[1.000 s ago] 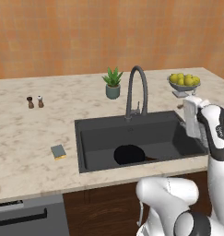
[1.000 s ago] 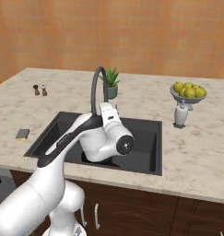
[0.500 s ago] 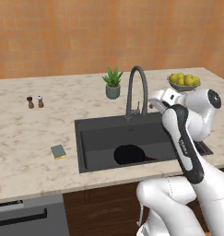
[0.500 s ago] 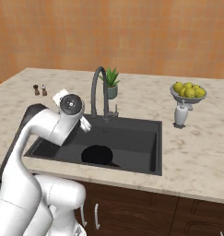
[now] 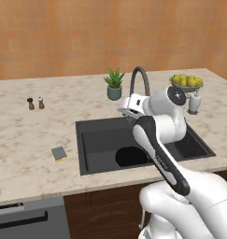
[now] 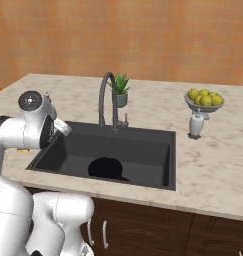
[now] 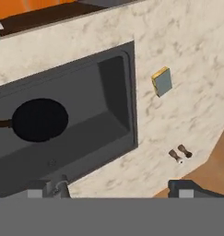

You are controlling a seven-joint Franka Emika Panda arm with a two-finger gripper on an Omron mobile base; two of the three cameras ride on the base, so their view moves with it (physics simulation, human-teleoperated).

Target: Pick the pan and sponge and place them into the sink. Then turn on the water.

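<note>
Two small shakers, both brown, one with a dark top and one with a white (image 5: 35,103) top, sit at the far left of my left base view, on the beige marble counter (image 5: 21,140). Just right of them and lower, the little rectangular sponge with its green top over a yellow body (image 5: 59,153) lies flat on that counter, a bit off the left rim of the sink. It's not in the basin yet.

Middle of the frame: the big dark grey rectangular sink (image 5: 96,135), and the round black frying pan (image 5: 131,157) is already lying flat on its floor, near the front wall. In my hand view the pan sits at centre left with its handle pointing off the left edge.

Behind the sink there's a small green potted plant (image 5: 114,84) and the tall dark arched faucet (image 5: 139,79), no water running from it. My white arm's two-finger gripper (image 5: 124,108) is up over the left rim of the sink, near the sponge. Its fingers are apart; nothing's between the tips in the hand view.

Upper right: a bowl of yellow fruit (image 5: 186,81) with a white soap dispenser (image 5: 194,102) just beside it.
</note>
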